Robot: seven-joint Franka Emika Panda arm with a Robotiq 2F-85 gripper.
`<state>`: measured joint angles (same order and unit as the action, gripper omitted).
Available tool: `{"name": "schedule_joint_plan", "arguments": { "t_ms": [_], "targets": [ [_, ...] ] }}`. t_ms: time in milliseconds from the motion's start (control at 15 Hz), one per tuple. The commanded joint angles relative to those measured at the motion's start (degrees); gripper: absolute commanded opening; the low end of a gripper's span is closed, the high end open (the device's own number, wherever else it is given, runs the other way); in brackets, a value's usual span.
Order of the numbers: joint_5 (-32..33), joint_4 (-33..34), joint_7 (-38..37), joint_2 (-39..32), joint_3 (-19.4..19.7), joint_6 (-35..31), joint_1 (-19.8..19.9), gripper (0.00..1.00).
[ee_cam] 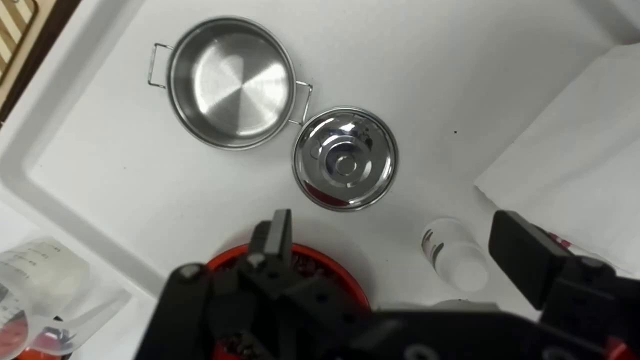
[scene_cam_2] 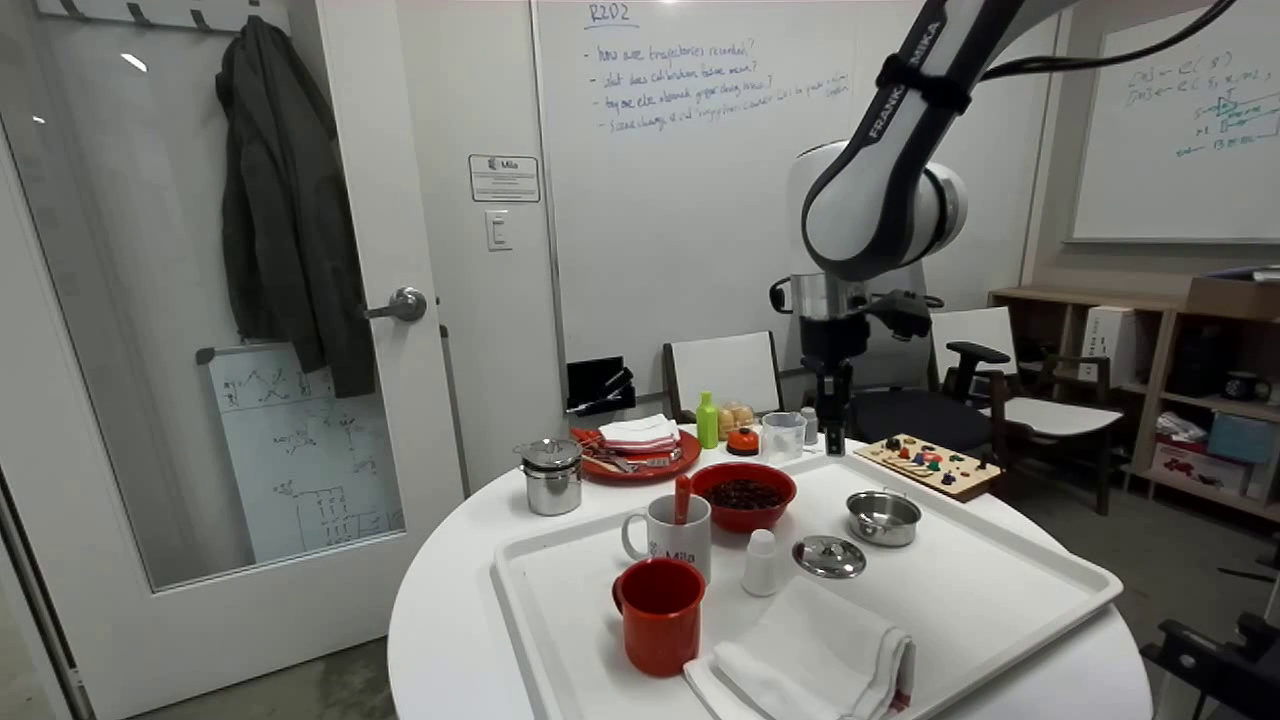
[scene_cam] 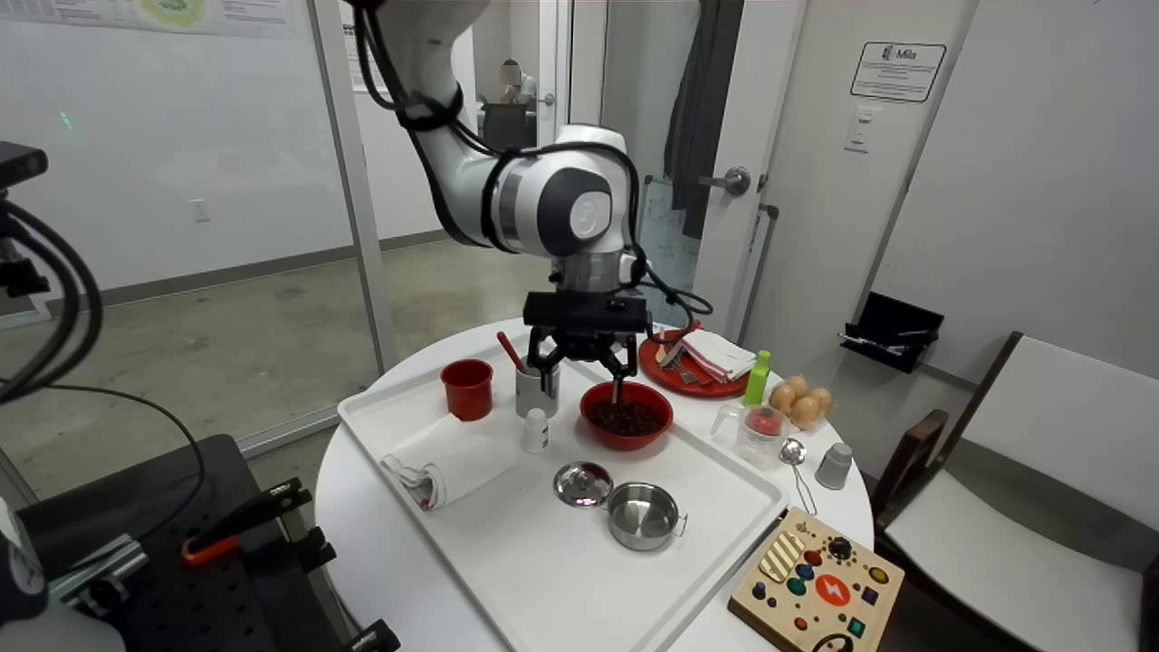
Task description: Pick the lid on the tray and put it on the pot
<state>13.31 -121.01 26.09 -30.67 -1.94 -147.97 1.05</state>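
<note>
The lid (scene_cam: pixel 583 484) is a round shiny metal disc with a small centre knob. It lies flat, knob up, on the white tray (scene_cam: pixel 552 561). It also shows in an exterior view (scene_cam_2: pixel 829 557) and the wrist view (ee_cam: pixel 345 159). The small steel pot (scene_cam: pixel 643 518) stands upright and open on the tray, with a wire handle close to the lid's rim; it also shows in the wrist view (ee_cam: pixel 231 83). My gripper (scene_cam: pixel 582 389) is open and empty, above the tray near the red bowl. In the wrist view its fingers (ee_cam: pixel 400 245) sit apart below the lid.
A red bowl (scene_cam: pixel 665 436) of dark beans stands under one finger. A white shaker (ee_cam: pixel 457 257), a white mug (scene_cam: pixel 528 403), a red mug (scene_cam: pixel 467 389) and a folded cloth (scene_cam: pixel 466 462) stand on the tray. A taller steel cup (scene_cam_2: pixel 553 490) stands off the tray.
</note>
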Motion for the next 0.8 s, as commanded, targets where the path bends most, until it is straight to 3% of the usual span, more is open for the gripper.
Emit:
{"name": "schedule_joint_plan", "arguments": {
  "t_ms": [0, 733],
  "targets": [
    [1.63, 9.51, -0.77, -9.15, 0.46, 3.93, -0.54, 1.00],
    [1.01, 21.84, -1.61, -21.64, -0.16, 12.69, -1.06, 1.00]
  ]
}}
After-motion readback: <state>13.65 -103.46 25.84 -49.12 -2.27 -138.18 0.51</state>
